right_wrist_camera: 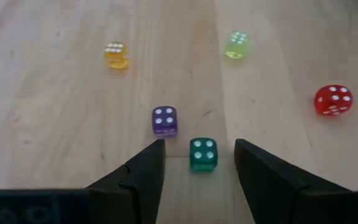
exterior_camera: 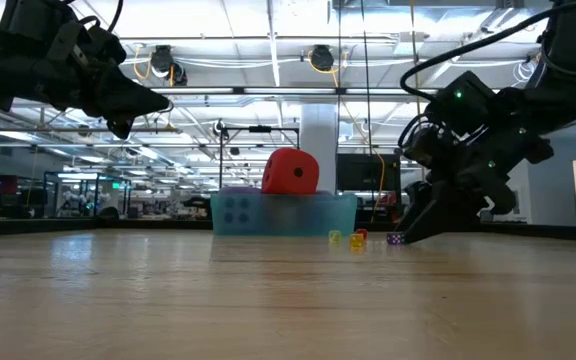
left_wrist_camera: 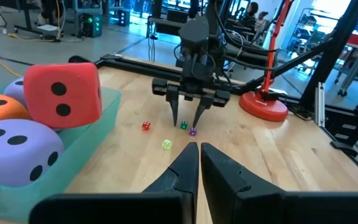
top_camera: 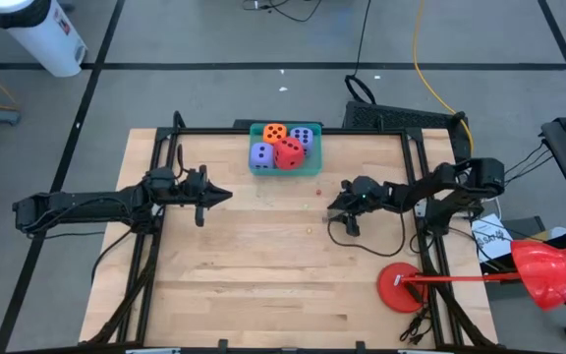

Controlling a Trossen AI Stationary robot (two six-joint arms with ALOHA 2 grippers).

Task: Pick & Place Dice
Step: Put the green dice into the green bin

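- Here the right gripper [right_wrist_camera: 196,163] stands low over the table [top_camera: 263,275], fingers apart and holding nothing, with the small green die [right_wrist_camera: 202,154] lying between the 2 fingertips; the straddle looks like the set-up for a pinch on that die.
- Just beside the same fingers lies the small purple die [right_wrist_camera: 165,121], outside the gap, so a closing grip could nudge it; that is a judgement, not something seen.
- Farther out on the wood sit the small yellow die [right_wrist_camera: 116,55], the pale lime die [right_wrist_camera: 236,45] and the small red die [right_wrist_camera: 333,100], each apart from the others.
- Counted, that makes 5 small clear dice loose on the table: 1 green, 1 purple, 1 yellow, 1 lime, 1 red.
- Beyond them, at the table's far edge, the teal tray [top_camera: 254,166] holds the big soft dice: 2 purple foam dice [top_camera: 262,154], 1 orange foam die [top_camera: 275,132] and 1 red foam die [top_camera: 290,151], 4 in all, with the red 1 propped highest on the others.
- The left gripper [left_wrist_camera: 199,149] hangs above the table's left half, fingers pressed together and empty, pointing toward the right arm, apparently waiting.
- A red round base [top_camera: 401,287] with a red pole stands near the table's right corner, 1 only, clear of the work.
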